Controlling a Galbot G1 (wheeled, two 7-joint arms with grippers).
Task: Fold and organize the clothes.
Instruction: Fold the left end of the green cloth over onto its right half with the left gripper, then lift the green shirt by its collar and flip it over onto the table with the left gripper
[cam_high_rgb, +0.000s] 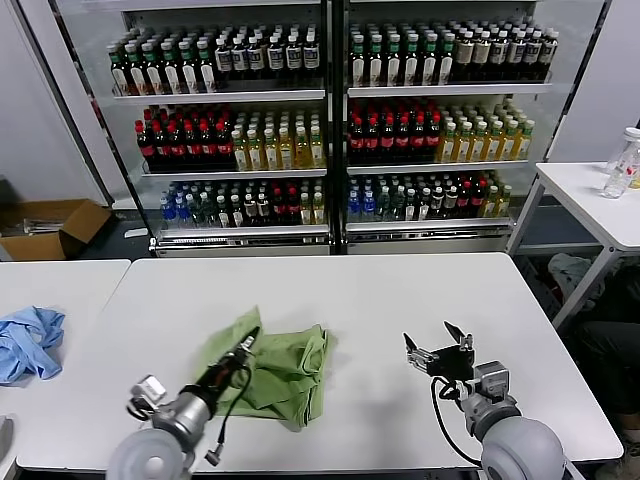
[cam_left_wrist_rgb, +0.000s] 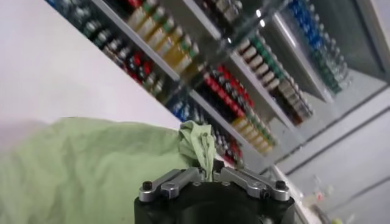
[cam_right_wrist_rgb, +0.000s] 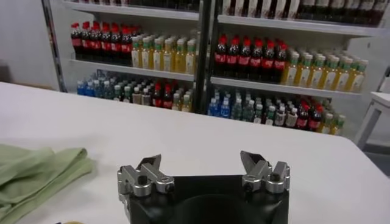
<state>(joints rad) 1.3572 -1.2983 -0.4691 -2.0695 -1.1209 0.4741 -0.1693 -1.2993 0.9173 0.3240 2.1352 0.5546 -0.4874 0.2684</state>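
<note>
The light green shirt (cam_high_rgb: 280, 368) lies crumpled and partly folded on the white table (cam_high_rgb: 330, 290), left of the middle near the front edge. No printed graphic shows. My left gripper (cam_high_rgb: 247, 343) is shut on a pinch of the shirt's fabric (cam_left_wrist_rgb: 196, 143), lifted a little above the rest of the cloth (cam_left_wrist_rgb: 79, 164). My right gripper (cam_high_rgb: 441, 346) is open and empty, low over bare table to the right of the shirt. The shirt's edge also shows in the right wrist view (cam_right_wrist_rgb: 36, 173), well apart from the right gripper (cam_right_wrist_rgb: 203, 163).
A light blue garment (cam_high_rgb: 28, 340) lies on a second table at the left. A bottle-filled cooler (cam_high_rgb: 330, 120) stands behind. Another white table (cam_high_rgb: 590, 195) with bottles is at the right. A cardboard box (cam_high_rgb: 50, 225) sits on the floor.
</note>
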